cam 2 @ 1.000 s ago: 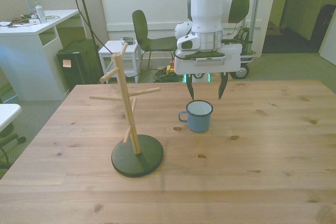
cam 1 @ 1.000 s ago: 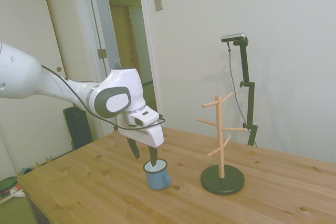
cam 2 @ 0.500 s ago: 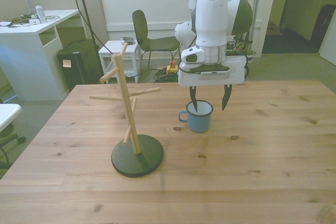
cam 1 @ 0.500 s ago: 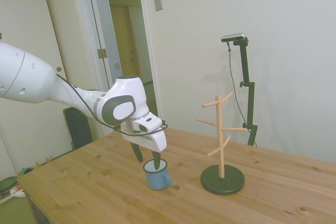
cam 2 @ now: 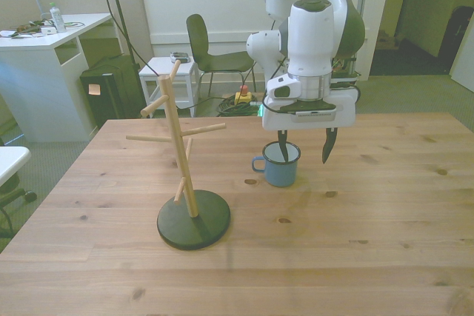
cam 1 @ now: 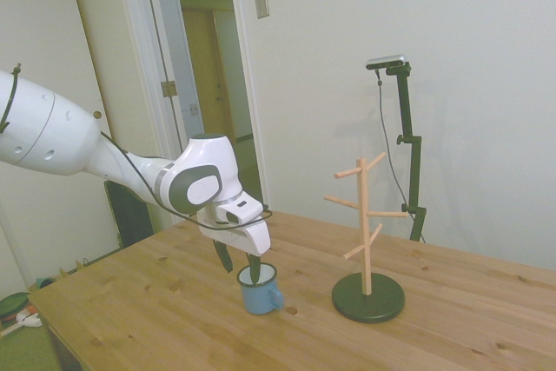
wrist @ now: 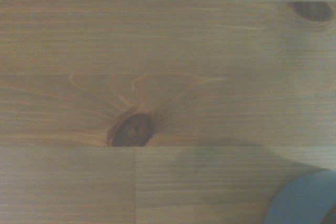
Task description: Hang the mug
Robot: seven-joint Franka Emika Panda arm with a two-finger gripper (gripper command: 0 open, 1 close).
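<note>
The hand (cam 2: 304, 149) is hanging open over the small blue enamel mug (cam 2: 281, 163), fingers spread wide and pointing down. Compared with a second ago it is sitting lower and is shifted toward the front view's right: one dark finger (cam 2: 283, 146) is now dipping inside the mug's white interior, while the other finger (cam 2: 326, 145) is hanging outside, clear of the wall on the side away from the handle. Earlier both fingers were straddling that same wall of the mug above its rim. In the side view the hand (cam 1: 239, 261) is likewise reaching down into the mug (cam 1: 258, 289).

Judgement: the white arm is lining up a rim pinch, one finger in, one out, with the wall between them. Nothing is gripped yet; the gap on the outer side is still wide.

The mug is standing upright on the wooden counter (cam 2: 370, 212), its loop handle (cam 2: 258, 164) pointing to the front view's left, toward the wooden peg stand on a dark round base (cam 2: 184, 153), which is standing near but apart. The wrist view is showing mostly counter grain and a knot, with a blue sliver of the mug (wrist: 304, 200) at the corner.

Hanging is not yet begun; closing on the wall looks like the next need.
</note>
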